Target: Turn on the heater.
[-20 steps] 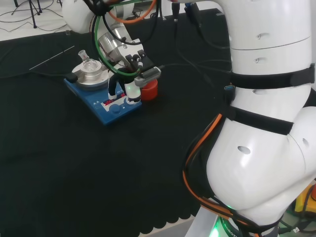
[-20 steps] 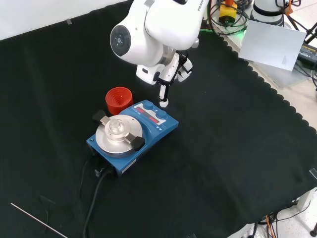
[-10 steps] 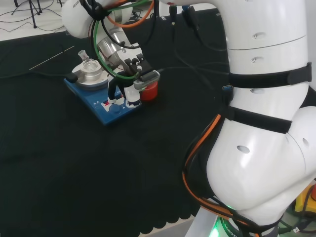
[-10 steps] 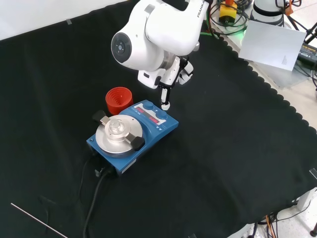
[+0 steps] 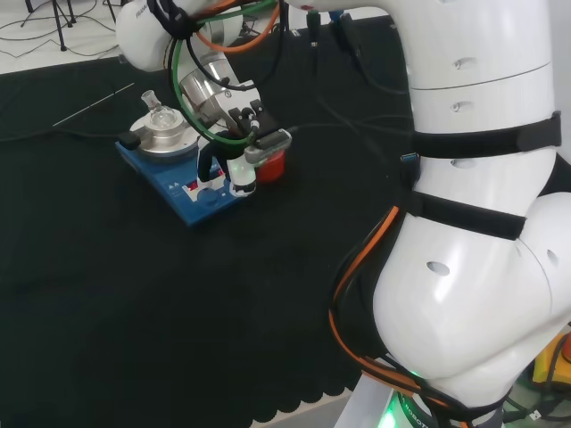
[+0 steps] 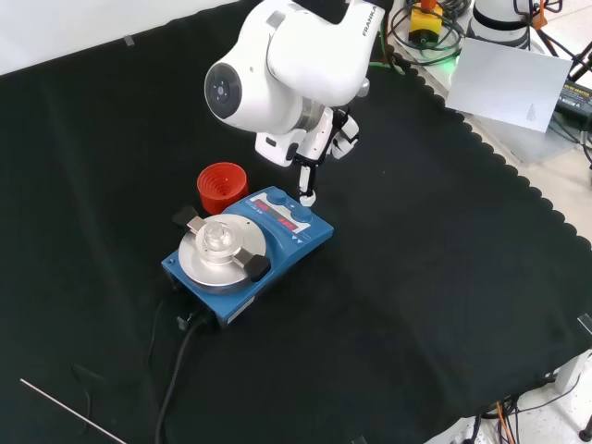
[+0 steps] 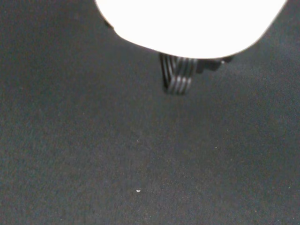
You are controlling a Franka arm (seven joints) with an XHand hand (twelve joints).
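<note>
- Sitting on the black cloth (image 6: pixel 416 277) is the blue heater (image 6: pixel 248 245); in the front view it is left of the middle, and in the head view (image 5: pixel 192 183) it is up at the left
- The heater has a round silver plate (image 6: pixel 220 252) on top; a small glass flask (image 5: pixel 161 115) stands on that plate; two blue knobs (image 6: pixel 289 211) and a red strip are on the heater's panel, on the side near the hand
- A black cable (image 6: pixel 176 370) runs from the heater's other end, down the front view
- The hand (image 6: pixel 319 148) hangs under the big white link (image 6: pixel 287 65), just above the heater's panel end; one finger (image 6: pixel 306 180) is straight and points down; its white tip is right by the heater's edge, close to the knobs; I cannot tell if it touches
- The other fingers are tucked up near the palm; they hold nothing
- In the head view the hand (image 5: pixel 234 152) is over the heater's right end; a fingertip (image 5: pixel 239 183) is down at the panel
- A red cup (image 6: pixel 222 188) stands on the cloth, just beside the heater; in the front view it is left of the hand; in the head view (image 5: pixel 272 165) the hand partly hides it
- A thin rod (image 5: pixel 94 103) lies on the cloth, well apart from the heater
- In the wrist view, a blurred white part of the hand (image 7: pixel 192 23) is above dark cloth (image 7: pixel 117 154)
</note>
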